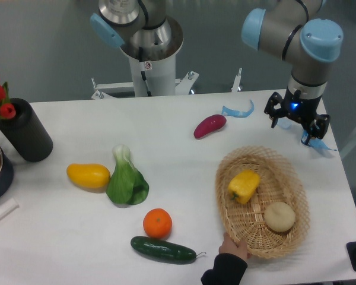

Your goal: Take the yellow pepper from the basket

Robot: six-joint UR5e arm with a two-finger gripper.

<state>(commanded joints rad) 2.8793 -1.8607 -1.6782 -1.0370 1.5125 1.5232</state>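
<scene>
The yellow pepper lies inside the basket, toward its left side, glossy and lobed. Beside it in the basket sits a round beige potato-like lump. My gripper hangs above the table's far right, beyond the basket's far rim and well apart from the pepper. Its dark fingers point down and look spread, with nothing between them.
A person's hand holds the basket's near rim. On the table lie a purple eggplant, a yellow-orange fruit, a bok choy, an orange and a cucumber. A black vase stands far left.
</scene>
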